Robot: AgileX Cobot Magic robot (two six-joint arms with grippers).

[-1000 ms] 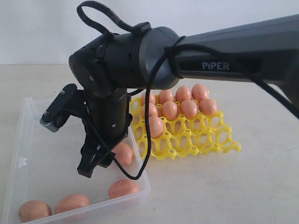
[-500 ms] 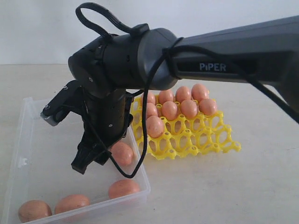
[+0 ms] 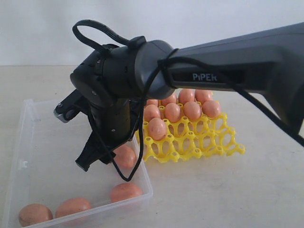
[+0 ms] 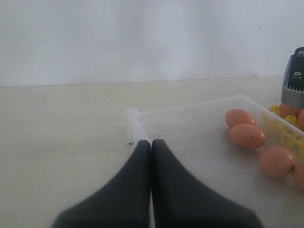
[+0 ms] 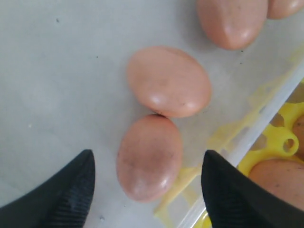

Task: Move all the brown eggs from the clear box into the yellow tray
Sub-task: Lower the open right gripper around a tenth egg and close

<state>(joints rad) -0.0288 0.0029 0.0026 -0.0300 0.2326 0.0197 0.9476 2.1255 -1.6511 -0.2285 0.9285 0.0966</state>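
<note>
Nearest, along the close wall of the clear box, three brown eggs lie in a row: one in the corner, one just beside it, and one toward the other corner. Farther in, against the wall that faces the yellow tray, lies another egg. My right hand hangs over it, spread wide. One finger is on each side of this egg, with a gap left on both sides, so I grip nothing. That egg touches a second one end to side, and more eggs lie beyond them.

My left hand is off by a corner of the box, its fingers pressed together and holding nothing.

The tray stands on the bench just beyond the box. At least eight eggs sit in its cups, the nearest by the box and the rest in the far rows.
</note>
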